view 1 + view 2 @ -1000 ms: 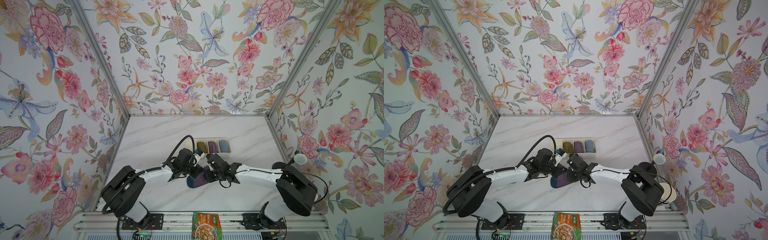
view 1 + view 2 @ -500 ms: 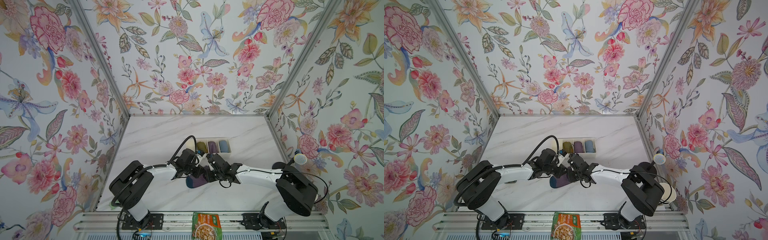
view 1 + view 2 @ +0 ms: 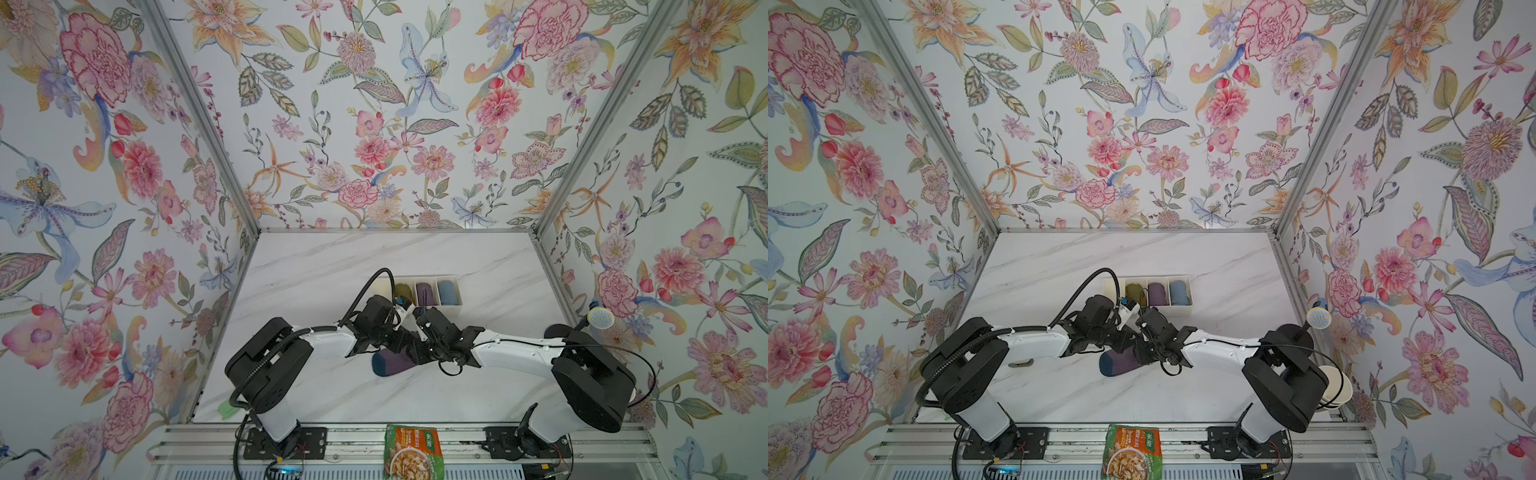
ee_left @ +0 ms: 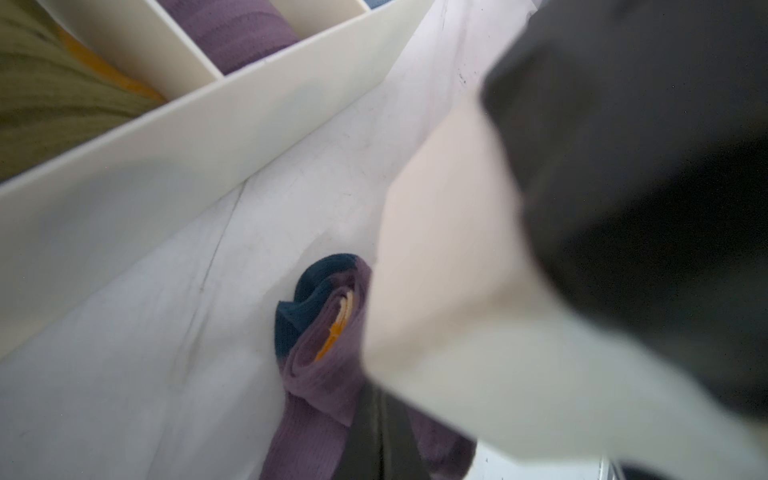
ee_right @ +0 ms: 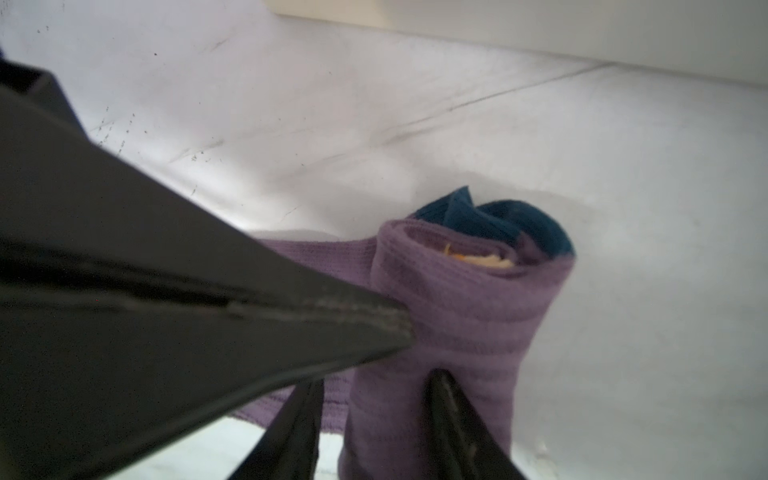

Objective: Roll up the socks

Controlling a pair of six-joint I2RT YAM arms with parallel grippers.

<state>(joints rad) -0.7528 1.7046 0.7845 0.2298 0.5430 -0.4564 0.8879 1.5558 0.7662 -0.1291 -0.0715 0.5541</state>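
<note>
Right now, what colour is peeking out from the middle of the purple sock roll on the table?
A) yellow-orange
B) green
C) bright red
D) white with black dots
A: in both wrist views the rolled end of the socks shows a yellow-orange strip tucked in its centre, with dark navy at the outer edge.

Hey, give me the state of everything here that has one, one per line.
Purple ribbed socks with navy toe: partly rolled, toe end lying flat.
Right claw: part open on the roll.
Left claw: shut, tip against the roll.
Cream plastic divider tray: holds olive-green bundle, purple bundle, light blue bundle.
</note>
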